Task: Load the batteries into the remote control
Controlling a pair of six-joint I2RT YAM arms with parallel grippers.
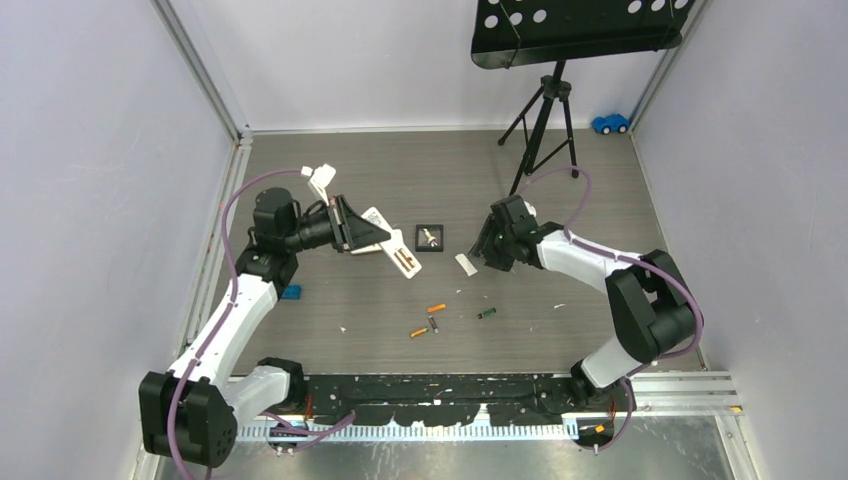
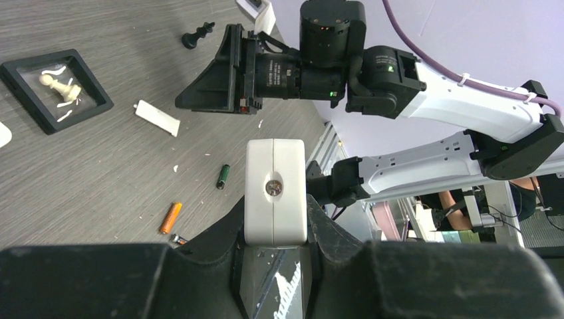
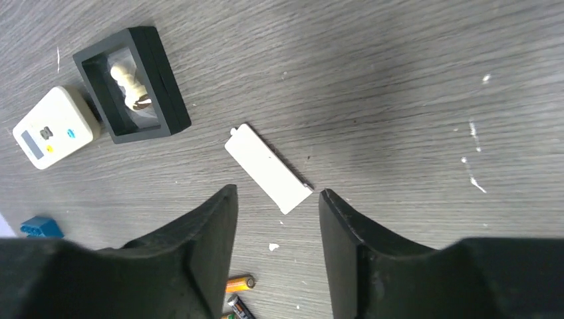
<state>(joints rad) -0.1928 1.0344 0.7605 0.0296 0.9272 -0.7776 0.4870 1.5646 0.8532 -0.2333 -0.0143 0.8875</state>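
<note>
My left gripper (image 1: 376, 235) is shut on one end of the white remote control (image 1: 395, 250) and holds it tilted over the table, its open compartment facing up. The left wrist view shows the remote's screwed end (image 2: 275, 189) clamped between the jaws. My right gripper (image 3: 276, 199) hangs open just above the flat white battery cover (image 3: 268, 168), which lies loose on the table (image 1: 466, 264). Batteries lie scattered nearer the arm bases: an orange one (image 1: 436, 308), a dark one (image 1: 433, 324), another orange one (image 1: 418, 332) and a green-and-black one (image 1: 486, 313).
A black frame holding a pale chess pawn (image 1: 430, 237) sits between the two grippers. A shorter white remote (image 1: 322, 178) lies under the left gripper. A blue block (image 1: 291, 292) is on the left. A music stand tripod (image 1: 545, 110) and a blue toy car (image 1: 609, 123) stand at the back.
</note>
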